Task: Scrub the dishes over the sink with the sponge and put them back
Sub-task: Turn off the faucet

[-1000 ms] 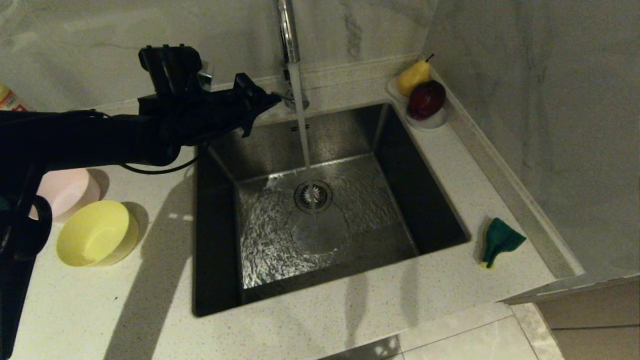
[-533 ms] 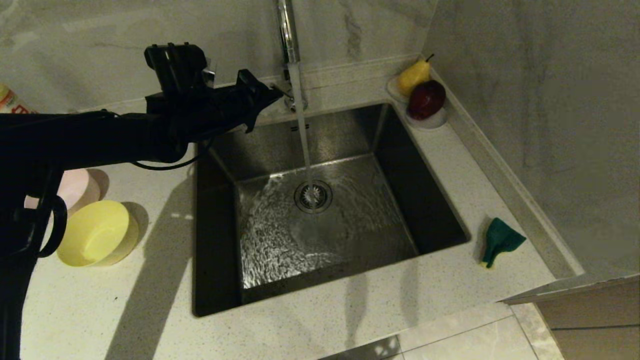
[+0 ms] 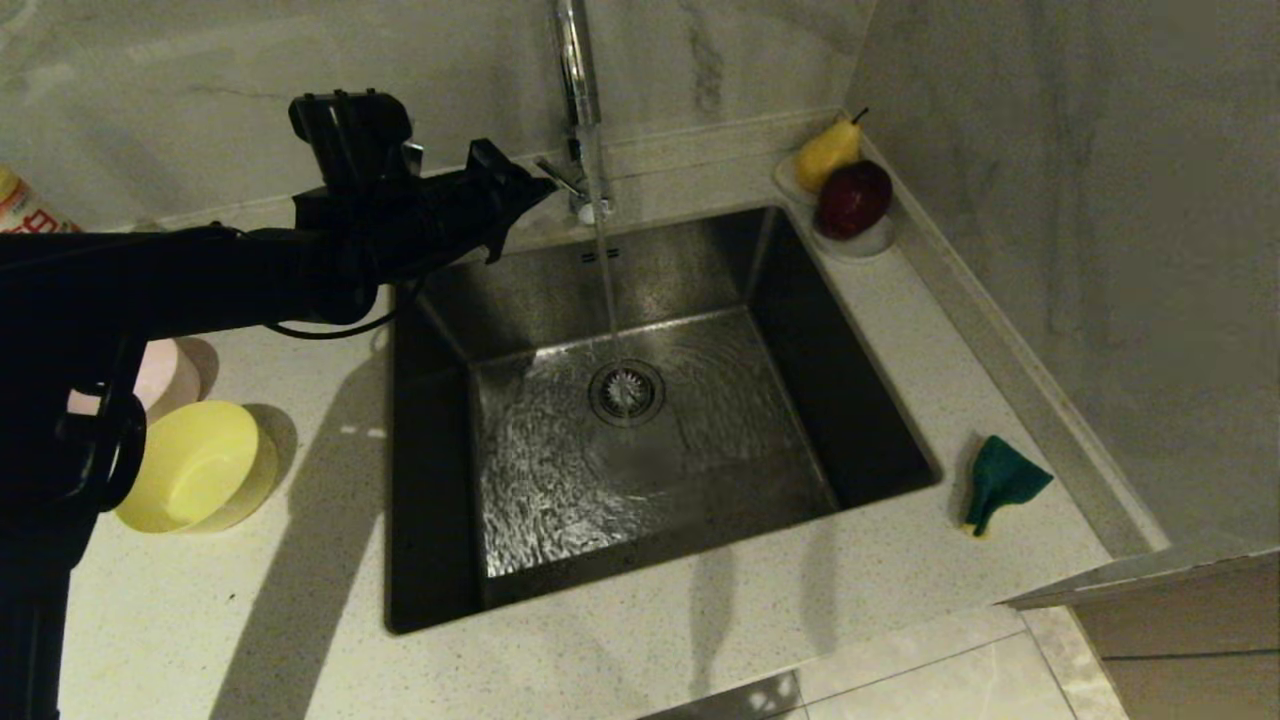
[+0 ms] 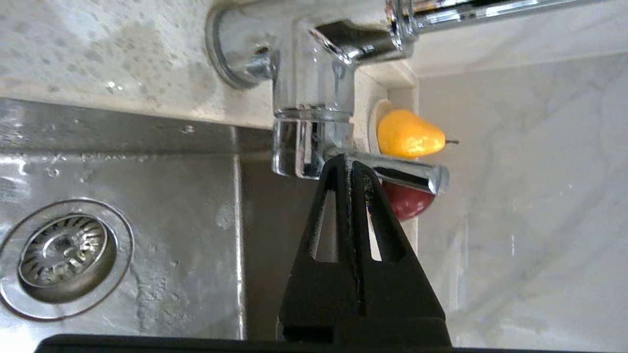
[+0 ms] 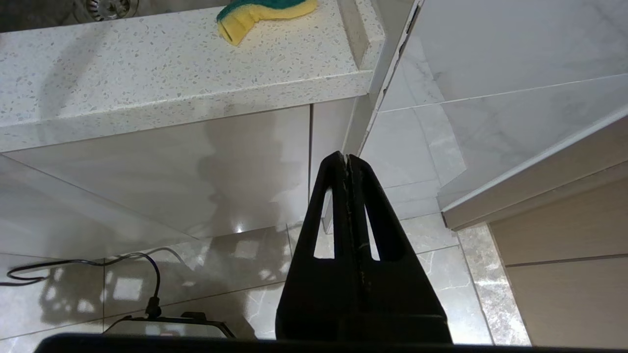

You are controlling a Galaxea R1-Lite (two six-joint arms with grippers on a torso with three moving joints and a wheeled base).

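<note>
The steel sink (image 3: pixel 690 262) fills the middle of the counter, and a thin stream of water falls from the chrome tap (image 3: pixel 572 60) onto the drain (image 3: pixel 627 391). My left gripper (image 3: pixel 543 190) is shut, its tip against the tap's lever (image 4: pixel 409 173) at the sink's back rim; the left wrist view shows the left gripper (image 4: pixel 346 159) holding nothing. A yellow bowl (image 3: pixel 195 465) and a pink bowl (image 3: pixel 165 368), partly hidden by my arm, stand left of the sink. The sponge (image 3: pixel 1000 480) lies crumpled, green face up, right of the sink. My right gripper (image 5: pixel 346 158) hangs shut below the counter.
A pear (image 3: pixel 826 152) and a red apple (image 3: pixel 853 198) sit on white saucers at the back right corner. A bottle (image 3: pixel 20 205) shows at the far left. Marble walls close the back and right. The counter's front edge (image 5: pixel 196 105) overhangs the cabinet.
The water stream has thinned from a broad flow to a narrow one. My left gripper has nudged slightly back at the tap lever. The right arm has not moved.
</note>
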